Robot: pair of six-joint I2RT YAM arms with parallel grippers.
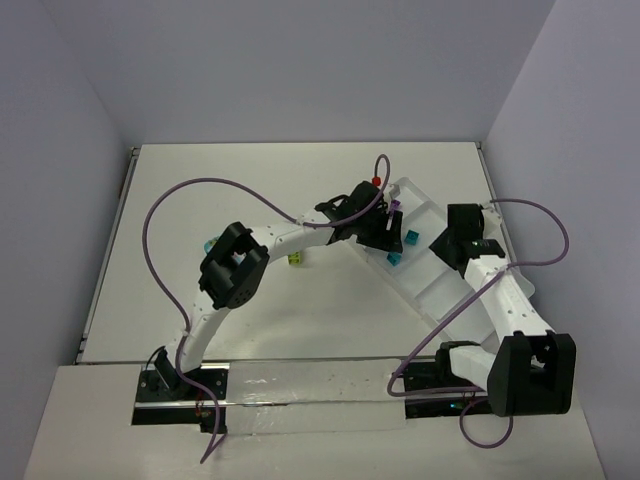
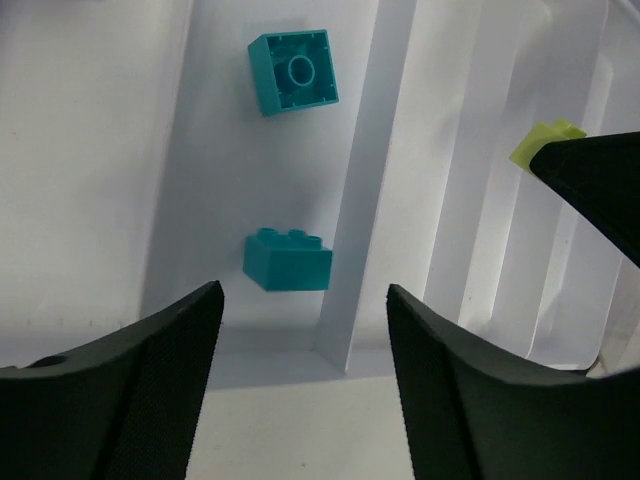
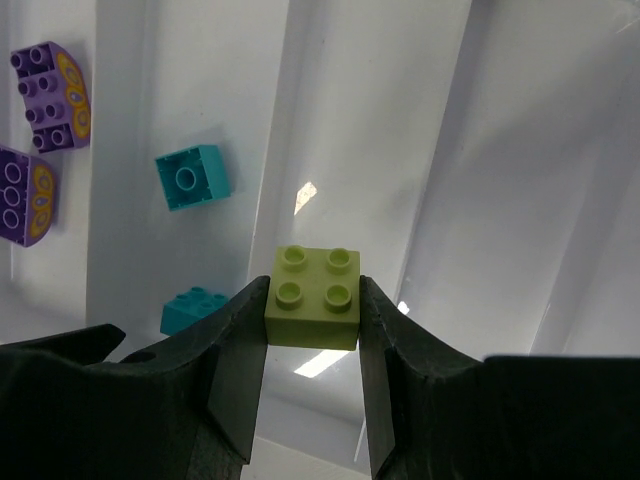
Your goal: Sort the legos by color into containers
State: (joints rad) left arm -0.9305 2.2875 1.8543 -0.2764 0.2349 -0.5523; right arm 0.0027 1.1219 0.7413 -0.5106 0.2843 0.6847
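Teal legos (image 2: 293,70), two, in tray compartment (image 2: 205,170); left end effector (image 2: 305,300) parted, right end effector (image 3: 312,312) tight on lime lego (image 3: 315,280)

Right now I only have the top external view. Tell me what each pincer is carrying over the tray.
Observer: The right pincer is clamped on a lime green lego, studs up.
Operator: Now report the left one.
Observer: The left pincer is open, with nothing between its fingers.
Operator: Describe what lies under it.
Observer: Two teal legos lie in one compartment, one on its side, the other showing its hollow underside.
Operator: Check the space next to the teal.
Observer: Two purple legos with yellow-orange markings lie across a white divider from the teal.
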